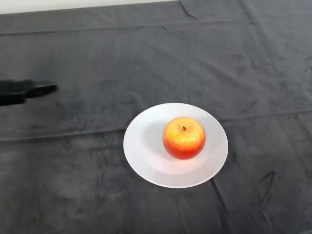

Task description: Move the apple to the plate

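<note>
A red and yellow apple stands upright, stem up, on a white round plate in the middle of the table. My left hand is at the far left edge of the view, well away from the plate and above the cloth. Its black fingers stretch out straight to the right and hold nothing.
The table is covered by a dark grey cloth with folds and creases. A pale strip of wall or floor shows beyond the table's far edge.
</note>
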`<state>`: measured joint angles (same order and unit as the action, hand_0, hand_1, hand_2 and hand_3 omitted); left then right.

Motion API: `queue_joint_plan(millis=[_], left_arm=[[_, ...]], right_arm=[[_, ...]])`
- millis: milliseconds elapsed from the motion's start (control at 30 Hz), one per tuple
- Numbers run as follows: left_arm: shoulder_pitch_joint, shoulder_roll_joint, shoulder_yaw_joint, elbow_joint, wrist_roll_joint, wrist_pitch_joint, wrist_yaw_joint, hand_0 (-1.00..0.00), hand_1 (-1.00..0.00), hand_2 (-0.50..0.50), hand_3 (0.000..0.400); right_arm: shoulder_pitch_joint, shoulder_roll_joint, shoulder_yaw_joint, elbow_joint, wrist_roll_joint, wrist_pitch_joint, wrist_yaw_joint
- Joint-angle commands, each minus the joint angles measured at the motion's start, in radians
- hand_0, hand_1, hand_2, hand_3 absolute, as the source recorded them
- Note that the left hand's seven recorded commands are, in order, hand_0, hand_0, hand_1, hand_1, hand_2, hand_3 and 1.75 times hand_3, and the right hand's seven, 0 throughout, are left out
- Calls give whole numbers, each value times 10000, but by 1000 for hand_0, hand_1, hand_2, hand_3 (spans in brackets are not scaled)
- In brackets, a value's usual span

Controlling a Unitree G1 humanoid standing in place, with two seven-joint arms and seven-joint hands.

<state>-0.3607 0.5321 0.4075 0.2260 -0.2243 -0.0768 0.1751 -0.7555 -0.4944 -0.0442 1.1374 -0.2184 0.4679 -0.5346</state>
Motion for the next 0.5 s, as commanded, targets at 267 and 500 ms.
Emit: queue_joint_plan(millis=[267,500], left_arm=[[90,833,1374,1409,-31,-993,730,0,0,0,0],[-194,1053,1908,2464,178,-1424,1130,0,0,0,0]], right_arm=[[299,-62,6,139,-13,103,62],[278,-61,6,173,-16,102,54]])
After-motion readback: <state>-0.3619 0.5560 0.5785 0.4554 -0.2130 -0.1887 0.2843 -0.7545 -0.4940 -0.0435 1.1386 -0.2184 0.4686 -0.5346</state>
